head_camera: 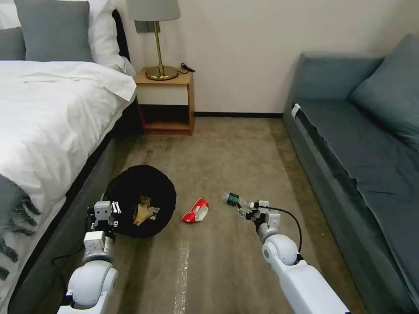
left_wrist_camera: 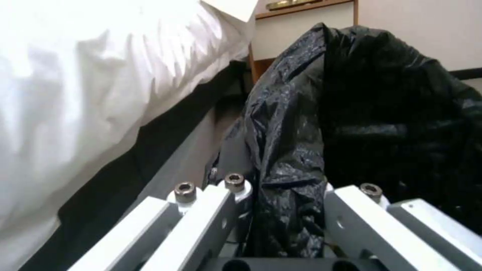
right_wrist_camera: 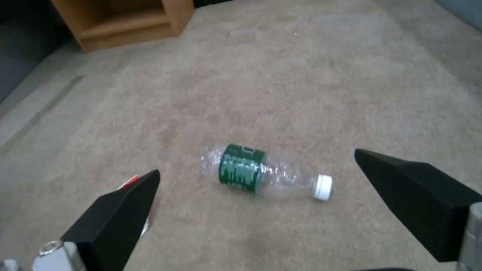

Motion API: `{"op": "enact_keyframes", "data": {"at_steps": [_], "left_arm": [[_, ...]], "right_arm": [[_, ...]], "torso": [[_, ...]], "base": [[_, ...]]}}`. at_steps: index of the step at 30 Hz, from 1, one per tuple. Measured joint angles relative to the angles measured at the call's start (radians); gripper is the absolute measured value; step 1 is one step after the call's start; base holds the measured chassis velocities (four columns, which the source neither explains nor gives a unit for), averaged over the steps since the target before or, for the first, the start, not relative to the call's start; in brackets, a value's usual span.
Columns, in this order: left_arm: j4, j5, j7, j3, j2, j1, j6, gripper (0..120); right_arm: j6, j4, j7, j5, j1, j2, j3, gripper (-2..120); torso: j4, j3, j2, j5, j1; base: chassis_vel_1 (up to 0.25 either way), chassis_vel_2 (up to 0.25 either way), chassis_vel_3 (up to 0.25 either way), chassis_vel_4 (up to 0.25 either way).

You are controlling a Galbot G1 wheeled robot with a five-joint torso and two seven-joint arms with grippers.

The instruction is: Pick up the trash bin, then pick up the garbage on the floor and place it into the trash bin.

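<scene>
Left gripper clamping the near-left rim of the trash bin, fingers pinched on the crinkled black bag folded over that rim, one finger inside and one outside. Bin sitting beside the grey bed base on the left, mouth tipping toward the camera; whether lifted off the floor or resting on it, cannot tell. Lying inside the bin: a tan crumpled scrap and a gold-brown wrapper just beyond it.

Right gripper hovering low over the carpet, black fingers spreading wide on either side of the clear bottle. Bottle lying on its side, green label around the middle, white cap pointing toward the right finger; not touching either finger. In the head view, bottle sitting just beyond the gripper tips.

Red-and-white wrapper lying crumpled on the floor between the bin and the bottle, apart from both. Pale streak running along the carpet near the robot. Wooden nightstand with a brass lamp standing far against the wall; grey-blue sofa stretching along the right.
</scene>
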State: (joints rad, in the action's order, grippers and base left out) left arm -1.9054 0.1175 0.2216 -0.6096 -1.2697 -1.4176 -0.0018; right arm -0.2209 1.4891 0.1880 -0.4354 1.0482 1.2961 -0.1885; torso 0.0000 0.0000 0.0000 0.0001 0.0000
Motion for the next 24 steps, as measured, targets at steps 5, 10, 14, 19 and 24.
{"op": "enact_keyframes", "data": {"at_steps": [5, 10, 14, 19, 24], "left_arm": [[-0.005, -0.002, 0.0, 0.004, -0.001, -0.004, -0.001, 4], [-0.008, -0.007, 0.0, 0.009, -0.002, -0.006, -0.001, 4], [-0.009, -0.011, 0.001, 0.013, -0.004, -0.006, -0.001, 4], [-0.011, -0.017, 0.001, 0.022, -0.007, -0.006, -0.001, 4], [-0.012, -0.02, 0.002, 0.027, -0.009, -0.005, -0.001, 4]], "right_arm": [[0.001, 0.007, -0.002, 0.004, 0.009, -0.002, -0.003, 100], [0.002, 0.01, -0.003, 0.006, 0.015, -0.004, -0.005, 100], [0.004, 0.012, -0.004, 0.007, 0.019, -0.007, -0.007, 100], [0.006, 0.014, -0.007, 0.009, 0.022, -0.011, -0.007, 100], [0.007, 0.014, -0.008, 0.01, 0.023, -0.014, -0.007, 100]], "torso": [[0.0, 0.0, 0.0, 0.0, 0.0], [0.0001, 0.0, 0.0, 0.0, 0.0], [0.0, 0.0, 0.0, -0.0001, 0.0], [0.0, 0.0, 0.0, -0.0002, 0.0], [0.0, 0.0, 0.0, -0.0002, 0.0]], "base": [[-0.087, 0.083, 0.09, -0.087], [-0.08, 0.089, 0.087, -0.09], [-0.103, 0.087, 0.087, -0.091], [-0.098, 0.109, 0.103, -0.103], [-0.103, 0.094, 0.095, -0.08]]}}
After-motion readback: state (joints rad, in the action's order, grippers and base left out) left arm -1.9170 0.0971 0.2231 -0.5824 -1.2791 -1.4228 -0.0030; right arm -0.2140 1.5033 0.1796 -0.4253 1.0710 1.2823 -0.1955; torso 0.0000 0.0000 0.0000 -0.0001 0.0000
